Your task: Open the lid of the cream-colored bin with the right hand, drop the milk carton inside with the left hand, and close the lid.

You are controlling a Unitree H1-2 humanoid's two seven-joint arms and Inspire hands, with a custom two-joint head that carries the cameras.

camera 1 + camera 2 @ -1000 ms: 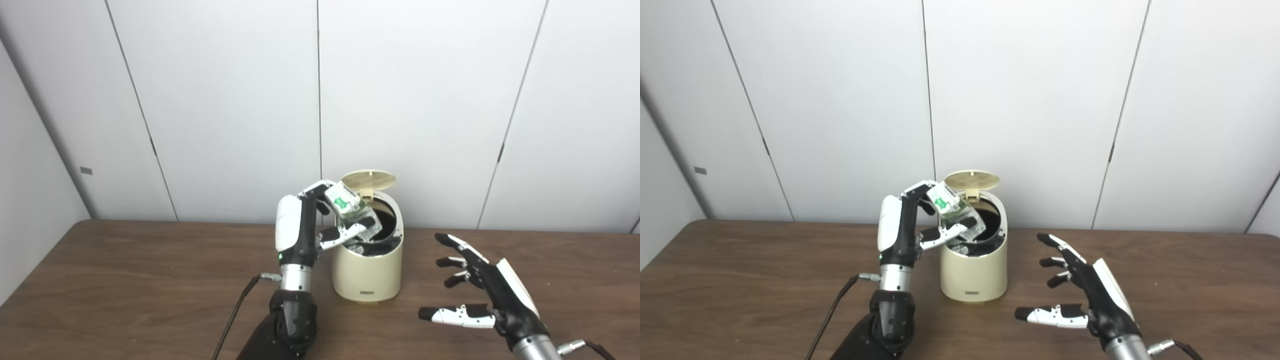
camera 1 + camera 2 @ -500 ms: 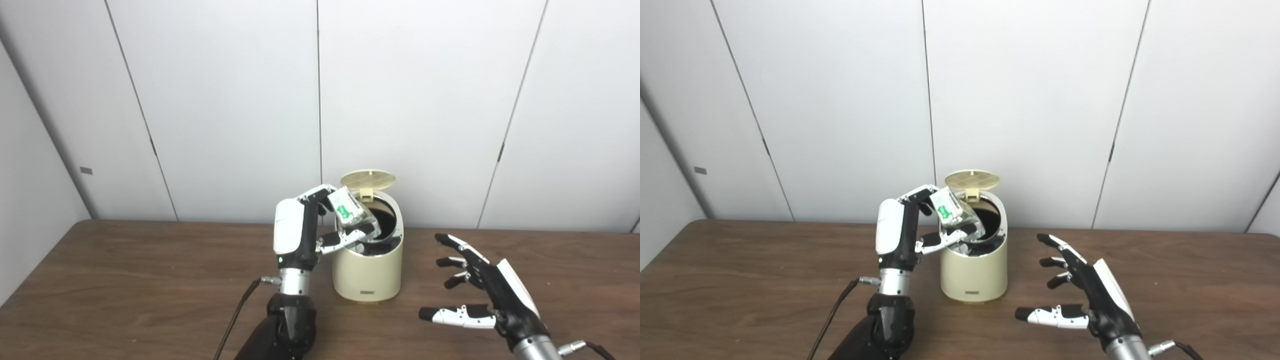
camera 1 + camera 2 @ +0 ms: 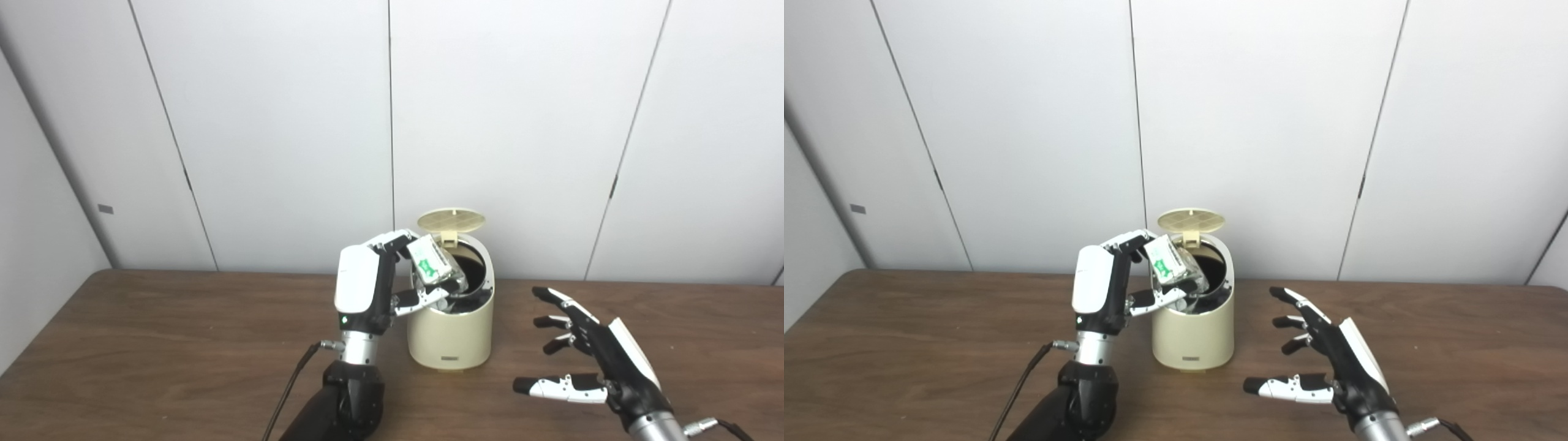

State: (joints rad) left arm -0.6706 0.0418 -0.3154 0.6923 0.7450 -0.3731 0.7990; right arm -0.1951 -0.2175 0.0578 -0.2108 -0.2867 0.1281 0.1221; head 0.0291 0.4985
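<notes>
Nearest the viewer, the right hand (image 3: 603,367) hovers low over the brown desk (image 3: 153,361), its fingers (image 3: 554,298) spread apart and holding nothing, a little to the right of the bin. Further in, the left hand (image 3: 367,285) stands upright just left of the cream-colored bin (image 3: 450,331), with its fingers clamped on the milk carton (image 3: 433,264). The carton is tilted, its lower end over the bin's dark opening. Behind it the lid (image 3: 451,219) stands raised at the back, in front of a white panelled wall (image 3: 520,122). The drop step appears to be in hand. Next, the left fingers would likely need to release the carton and withdraw, leaving the right hand free to press the lid down.
</notes>
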